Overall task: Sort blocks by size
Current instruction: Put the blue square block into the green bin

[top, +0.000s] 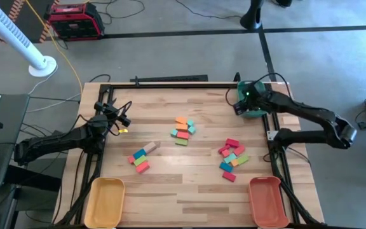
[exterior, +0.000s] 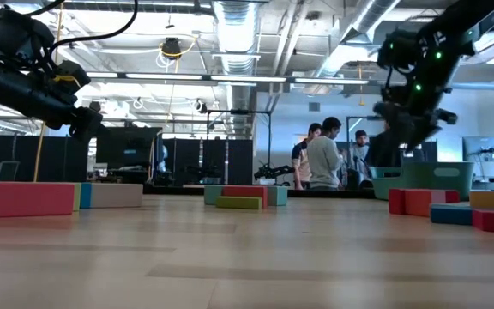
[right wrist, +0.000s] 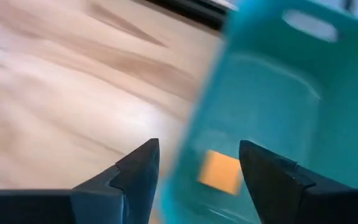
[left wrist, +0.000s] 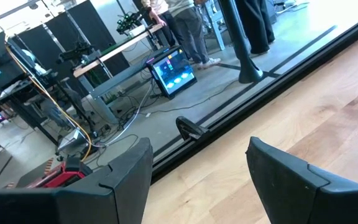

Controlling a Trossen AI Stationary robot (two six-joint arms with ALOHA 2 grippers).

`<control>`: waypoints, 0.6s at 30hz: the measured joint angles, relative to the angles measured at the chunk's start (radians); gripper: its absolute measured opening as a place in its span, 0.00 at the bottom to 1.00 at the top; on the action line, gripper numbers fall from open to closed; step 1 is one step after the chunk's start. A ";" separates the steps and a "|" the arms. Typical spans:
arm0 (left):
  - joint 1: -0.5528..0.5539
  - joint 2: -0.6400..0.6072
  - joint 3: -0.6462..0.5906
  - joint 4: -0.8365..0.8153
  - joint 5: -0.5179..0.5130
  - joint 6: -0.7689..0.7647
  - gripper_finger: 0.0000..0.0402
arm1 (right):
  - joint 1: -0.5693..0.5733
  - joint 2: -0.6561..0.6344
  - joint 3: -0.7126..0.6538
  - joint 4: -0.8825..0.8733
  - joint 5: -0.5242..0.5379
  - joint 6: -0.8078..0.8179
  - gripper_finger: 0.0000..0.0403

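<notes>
R gripper [right wrist: 197, 165] open over teal tray [right wrist: 328, 93] edge; orange block [right wrist: 221, 172] inside.

Two dark, matte, six-joint arms carry looping black cables, the left gripper [top: 121, 121] showing a small yellow marking beside its wrist and blocky angular black fingers [left wrist: 123, 180], the right gripper [top: 241, 105] lit by small green indicator lights just behind it

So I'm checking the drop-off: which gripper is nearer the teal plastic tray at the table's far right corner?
Right. The right gripper hangs over the teal plastic tray; the left gripper is across the table by its left edge.
</notes>
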 joint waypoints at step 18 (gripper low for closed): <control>0.000 0.000 0.000 0.000 0.000 0.000 0.62 | 0.593 0.290 0.000 0.620 -0.112 0.003 0.62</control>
